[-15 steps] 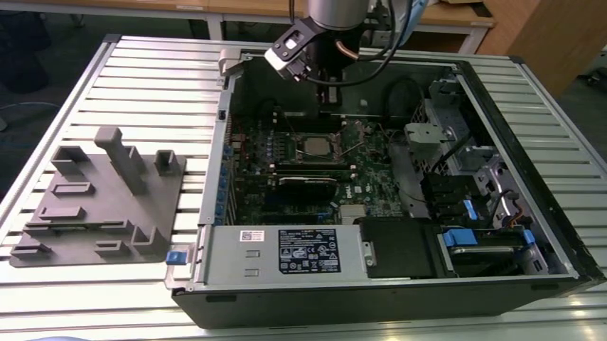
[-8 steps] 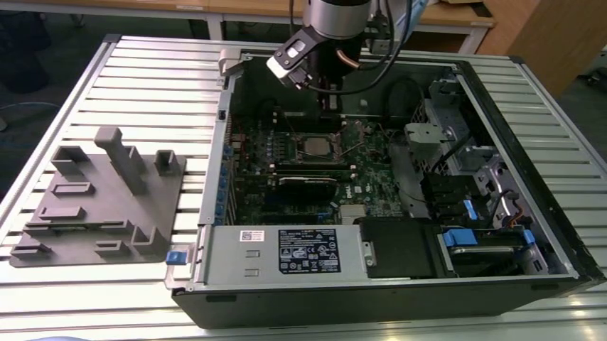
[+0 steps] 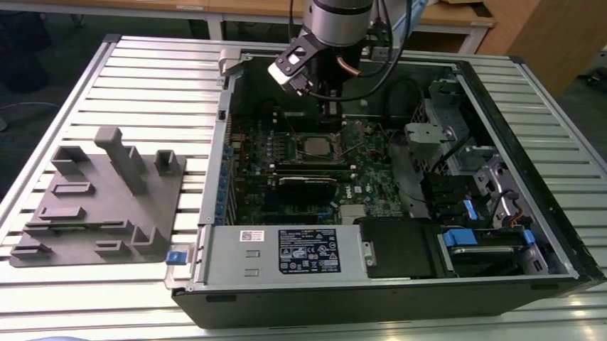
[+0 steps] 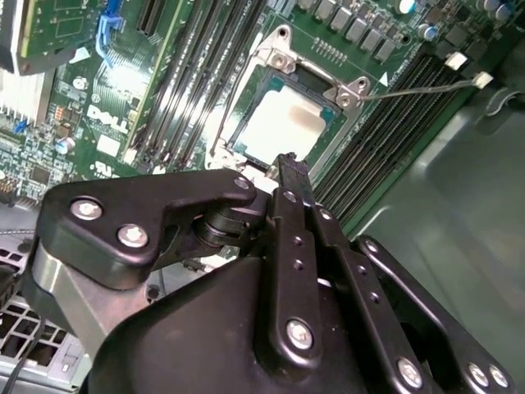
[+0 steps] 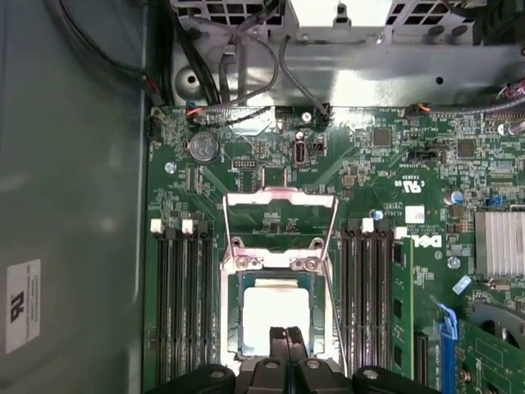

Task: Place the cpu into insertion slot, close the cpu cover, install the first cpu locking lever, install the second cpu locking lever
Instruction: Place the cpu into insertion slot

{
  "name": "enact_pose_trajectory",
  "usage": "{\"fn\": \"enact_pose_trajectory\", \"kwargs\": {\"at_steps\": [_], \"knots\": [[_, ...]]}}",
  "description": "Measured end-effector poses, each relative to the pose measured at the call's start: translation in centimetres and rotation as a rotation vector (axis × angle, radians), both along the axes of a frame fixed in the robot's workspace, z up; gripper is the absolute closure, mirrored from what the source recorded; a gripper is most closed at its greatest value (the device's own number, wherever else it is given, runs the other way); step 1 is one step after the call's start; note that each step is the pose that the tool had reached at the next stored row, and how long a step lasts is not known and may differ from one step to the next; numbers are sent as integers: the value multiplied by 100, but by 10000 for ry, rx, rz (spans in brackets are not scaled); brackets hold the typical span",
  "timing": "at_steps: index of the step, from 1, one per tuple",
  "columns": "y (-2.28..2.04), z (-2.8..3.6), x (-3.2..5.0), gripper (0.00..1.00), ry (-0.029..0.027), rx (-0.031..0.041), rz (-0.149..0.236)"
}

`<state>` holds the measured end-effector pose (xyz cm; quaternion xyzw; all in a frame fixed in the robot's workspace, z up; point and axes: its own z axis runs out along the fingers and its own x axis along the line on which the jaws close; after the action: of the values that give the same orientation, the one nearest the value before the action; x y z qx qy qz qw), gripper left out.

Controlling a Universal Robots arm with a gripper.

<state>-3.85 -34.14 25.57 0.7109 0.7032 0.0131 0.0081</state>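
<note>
The cpu [image 5: 277, 310] lies flat in the insertion slot [image 5: 230, 304], its silver top lit bright; it also appears as the cpu [image 4: 283, 123] and the cpu [image 3: 316, 146]. The cpu cover [image 5: 280, 197] stands swung open behind the slot, with green board showing through its window. A thin wire locking lever [image 4: 418, 89] sticks out sideways, unlatched. My gripper [image 5: 287, 338] hangs just above the near edge of the cpu with its fingers pressed together and nothing between them; in the exterior view the gripper [image 3: 328, 112] reaches down into the case behind the socket.
The open computer case [image 3: 531, 280] lies on a slatted table. Memory slots [image 5: 180, 304] flank the socket on both sides. A heatsink [image 5: 499, 242], a labelled power supply [image 3: 305, 252] and drive cages [image 3: 455, 142] crowd the board. A grey fixture block [image 3: 104, 199] sits at the exterior view's left.
</note>
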Motion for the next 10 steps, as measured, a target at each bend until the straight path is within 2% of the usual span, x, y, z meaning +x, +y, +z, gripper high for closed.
{"fn": "enact_pose_trajectory", "kwargs": {"at_steps": [3, 7, 10], "knots": [[0, -14, 24, 89, 20, 0, -2], [0, -85, 24, 89, 22, 0, -2], [0, -94, 24, 89, 25, -1, 3]]}}
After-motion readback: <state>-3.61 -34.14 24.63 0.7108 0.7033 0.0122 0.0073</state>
